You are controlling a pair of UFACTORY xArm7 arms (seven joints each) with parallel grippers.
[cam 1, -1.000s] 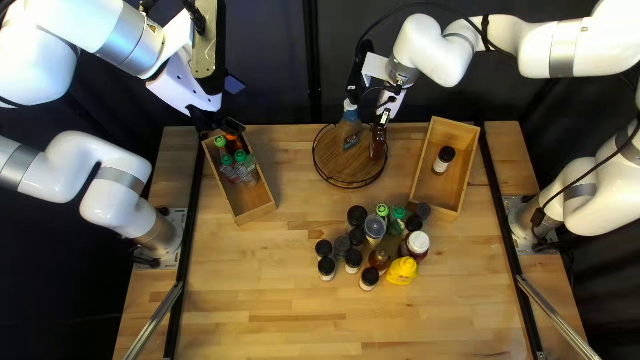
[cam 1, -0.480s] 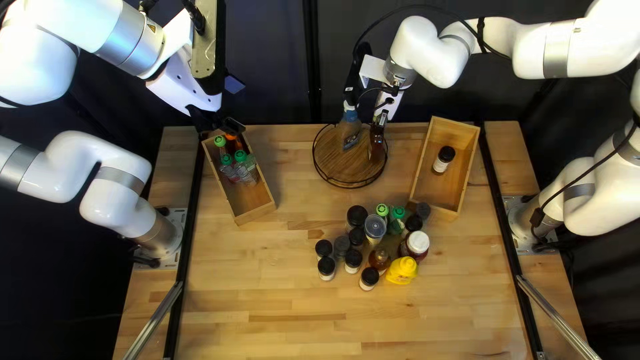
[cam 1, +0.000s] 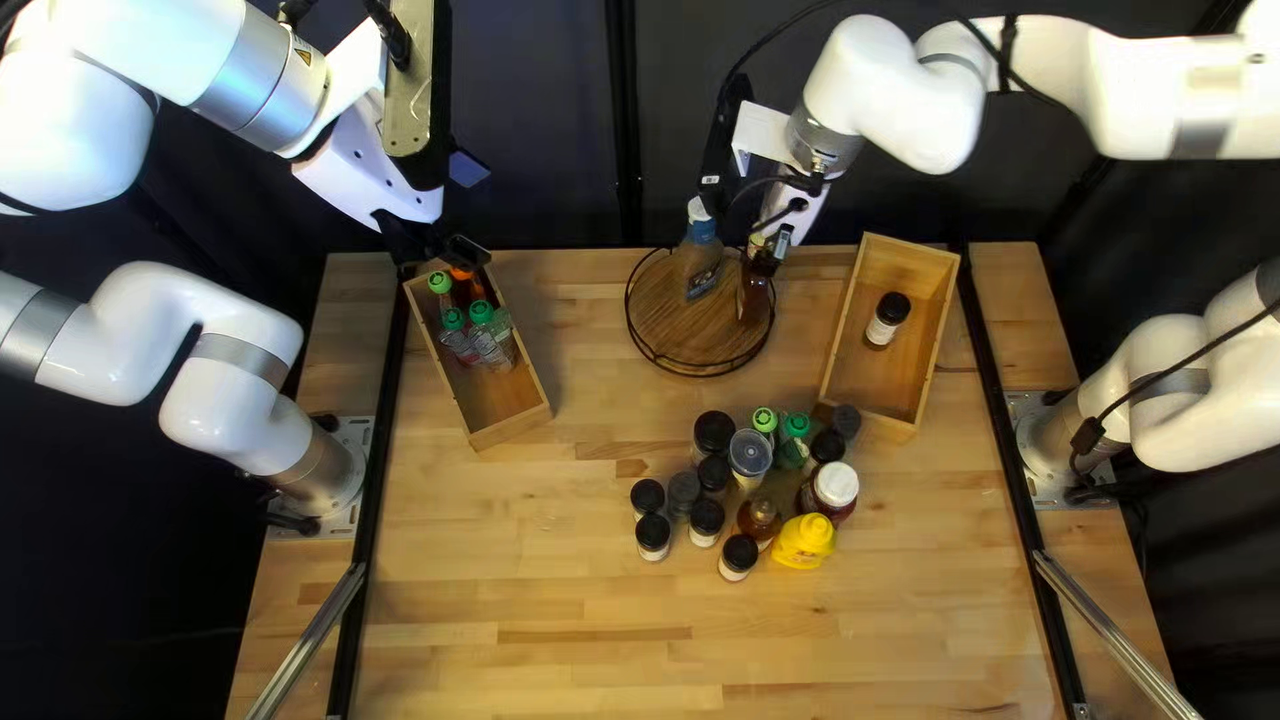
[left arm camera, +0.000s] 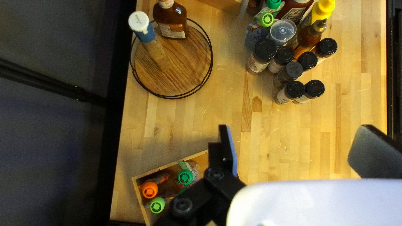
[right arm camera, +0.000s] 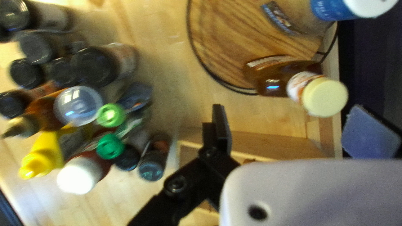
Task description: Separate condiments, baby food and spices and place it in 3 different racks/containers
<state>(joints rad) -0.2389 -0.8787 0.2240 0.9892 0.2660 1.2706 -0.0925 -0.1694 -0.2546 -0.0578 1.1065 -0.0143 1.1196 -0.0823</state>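
Your right gripper (cam 1: 766,248): fingers set wide apart, nothing gripped. Just ahead of its gap, a brown bottle (right arm camera: 284,77) with a cream cap stands on the round wooden tray (cam 1: 663,320); you can't tell whether the cap touches the finger nearest it. Beyond that bottle from the same gripper, on the same tray: a blue-and-white-capped bottle (cam 1: 700,263).

Beside your right gripper, one wooden box (cam 1: 934,344) with a single black-capped jar (cam 1: 886,322) inside.

Your left gripper (cam 1: 438,250): also wide, empty, above the far end of the other wooden box (cam 1: 515,426). Under and beside one finger, that box holds green-capped pouches (left arm camera: 185,177) and an orange-capped pouch (left arm camera: 150,189).

Well apart from both grippers, on the near side of your right one, unsorted: black-capped spice jars (cam 1: 654,536), a yellow bottle (cam 1: 804,540), a white-capped bottle (cam 1: 834,491) and more green-capped pouches.
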